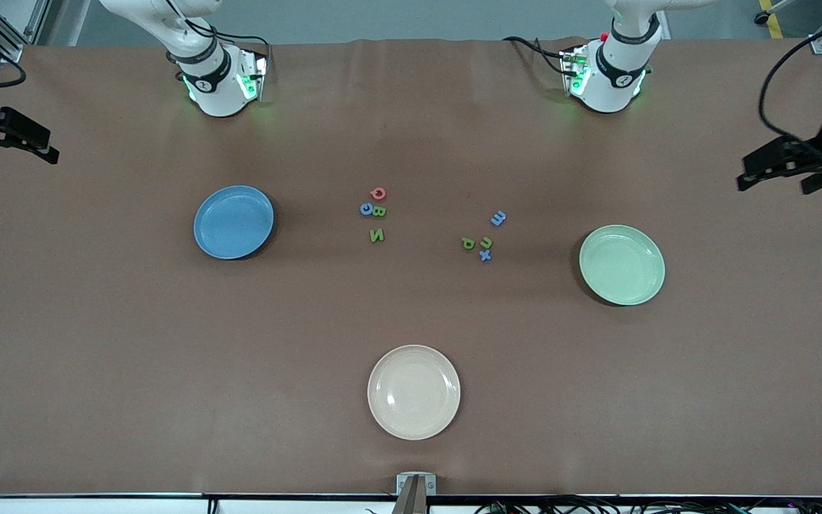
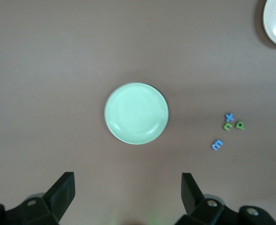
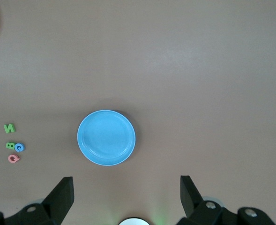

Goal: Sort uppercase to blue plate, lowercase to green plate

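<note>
Cream plate [image 1: 414, 392] whole in front view; wrist views clip it.

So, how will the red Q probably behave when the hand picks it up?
The red Q looks small, flat and foam-like, so probably very light and slightly squashy. Lying flat, it should not roll. The blue O sits close, so it may get nudged.

foam letters Q [image 1: 378, 193], O [image 1: 367, 208], B [image 1: 379, 211], N [image 1: 377, 235]

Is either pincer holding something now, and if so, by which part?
Nothing is held. The left pincer is open, high over the green plate; the right pincer is open over the blue plate.
</note>
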